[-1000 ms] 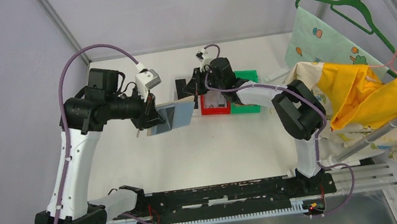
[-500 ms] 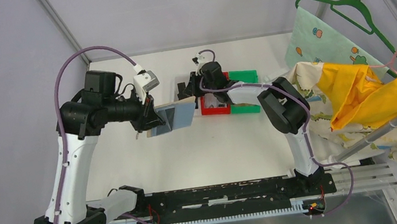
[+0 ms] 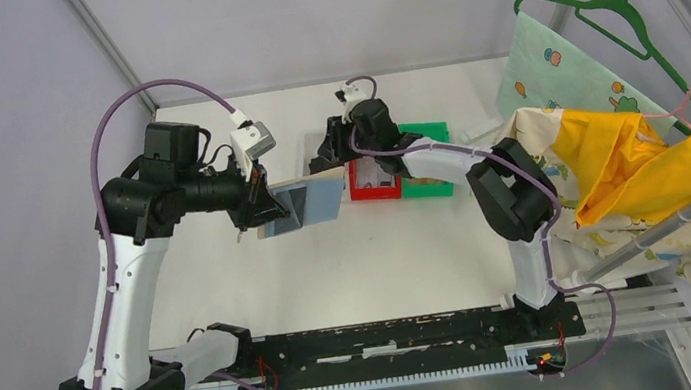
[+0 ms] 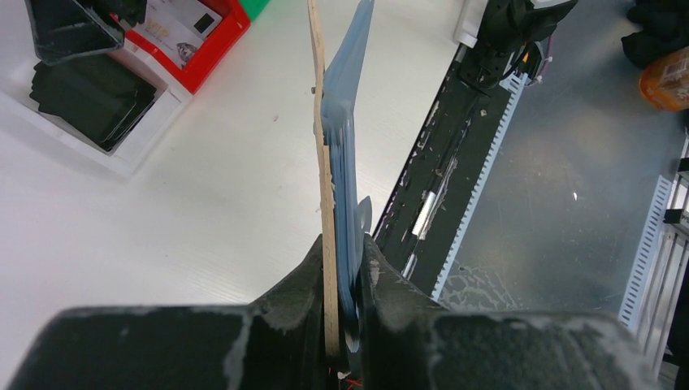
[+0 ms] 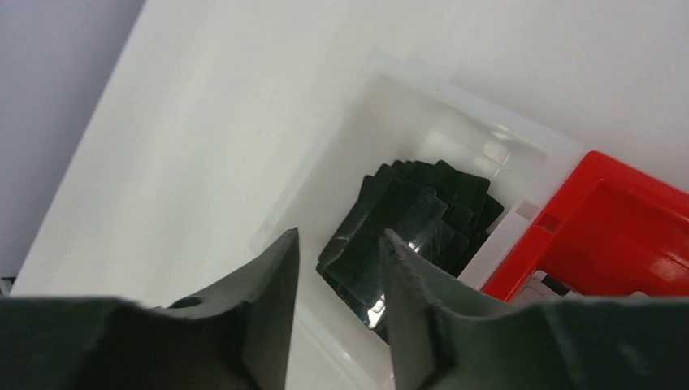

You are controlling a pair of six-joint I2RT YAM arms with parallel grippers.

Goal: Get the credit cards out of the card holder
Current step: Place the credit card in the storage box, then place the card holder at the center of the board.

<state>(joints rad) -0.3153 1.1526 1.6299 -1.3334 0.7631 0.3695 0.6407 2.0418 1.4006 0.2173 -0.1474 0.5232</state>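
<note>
Over the white bin (image 5: 422,122), right end effector (image 5: 340,240) hangs spread; left end effector (image 4: 341,248) pinches the card holder (image 4: 341,106).

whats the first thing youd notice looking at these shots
The left gripper pinches the tan card holder, held open above the table. The right gripper hangs open over a white bin holding a stack of dark cards. A bright yellow cloth sits at far right.

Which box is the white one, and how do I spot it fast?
Look at the far side of the white table, where three small boxes sit together. The white box is at the left end, beside the red box, right below the right arm's end effector. Only it holds a stack of shiny black cards.
</note>
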